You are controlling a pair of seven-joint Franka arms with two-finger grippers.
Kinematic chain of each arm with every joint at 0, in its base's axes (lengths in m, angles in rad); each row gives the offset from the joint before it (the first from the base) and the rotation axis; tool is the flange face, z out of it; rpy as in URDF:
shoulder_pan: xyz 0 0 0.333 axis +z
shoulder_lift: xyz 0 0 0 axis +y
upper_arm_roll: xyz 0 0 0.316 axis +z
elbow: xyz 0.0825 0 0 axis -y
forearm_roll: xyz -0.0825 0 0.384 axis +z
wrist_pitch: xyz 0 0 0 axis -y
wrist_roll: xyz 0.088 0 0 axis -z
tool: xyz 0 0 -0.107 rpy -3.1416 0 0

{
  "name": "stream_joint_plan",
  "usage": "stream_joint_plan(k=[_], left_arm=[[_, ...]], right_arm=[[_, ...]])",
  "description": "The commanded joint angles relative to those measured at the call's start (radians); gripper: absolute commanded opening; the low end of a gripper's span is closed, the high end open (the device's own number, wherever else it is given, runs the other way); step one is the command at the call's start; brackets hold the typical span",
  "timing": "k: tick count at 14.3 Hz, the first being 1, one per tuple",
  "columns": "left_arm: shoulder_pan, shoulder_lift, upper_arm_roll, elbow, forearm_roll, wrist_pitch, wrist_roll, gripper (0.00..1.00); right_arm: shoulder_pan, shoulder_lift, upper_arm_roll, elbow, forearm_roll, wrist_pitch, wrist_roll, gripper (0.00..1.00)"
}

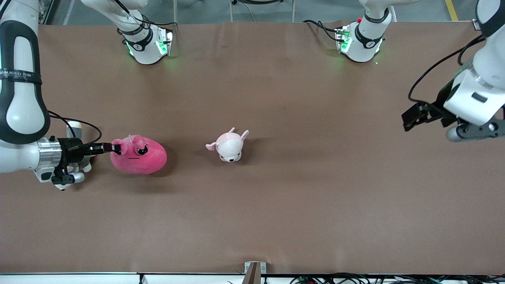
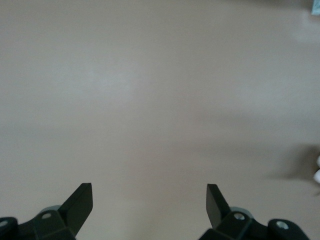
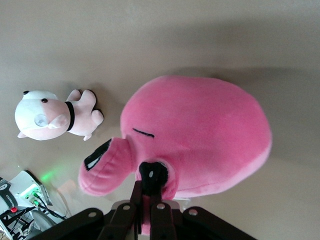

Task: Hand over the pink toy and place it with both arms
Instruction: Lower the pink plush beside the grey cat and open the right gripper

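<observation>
The hot-pink toy (image 1: pixel 139 154) is a round plush with angry black eyes, held above the brown table toward the right arm's end. My right gripper (image 1: pixel 117 148) is shut on a fold of plush at its top edge; the right wrist view shows the fingers (image 3: pixel 161 200) pinched on pink fabric of the toy (image 3: pixel 200 132). My left gripper (image 1: pixel 412 116) is open and empty, held above the table at the left arm's end; its wrist view shows the gripper (image 2: pixel 149 196) over bare table.
A small pale pink-and-white animal plush (image 1: pixel 229 145) lies near the table's middle, beside the pink toy toward the left arm's end; it also shows in the right wrist view (image 3: pixel 52 115). The two arm bases (image 1: pixel 146 45) (image 1: pixel 361 41) stand along the table's edge farthest from the camera.
</observation>
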Motion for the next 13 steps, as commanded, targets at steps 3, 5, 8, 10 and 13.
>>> stream_joint_plan(k=[3, 5, 8, 10, 13], left_arm=[[-0.022, -0.218, 0.095, -0.258, -0.068, 0.007, 0.114, 1.00], [-0.014, -0.258, 0.097, -0.311, -0.070, 0.007, 0.181, 1.00], [-0.009, -0.304, 0.103, -0.373, -0.070, 0.028, 0.187, 1.00], [-0.006, -0.318, 0.102, -0.381, -0.093, 0.032, 0.190, 1.00], [-0.006, -0.326, 0.102, -0.383, -0.107, 0.024, 0.190, 1.00]], right_arm=[[-0.025, 0.031, 0.017, 0.021, 0.014, -0.008, -0.031, 0.00], [-0.025, 0.043, 0.017, 0.021, 0.013, -0.008, -0.034, 0.00], [-0.027, 0.051, 0.017, 0.021, 0.014, -0.006, -0.041, 0.00], [-0.028, 0.060, 0.017, 0.023, 0.014, -0.006, -0.044, 0.01], [-0.033, 0.077, 0.019, 0.023, 0.023, -0.005, -0.047, 0.01]])
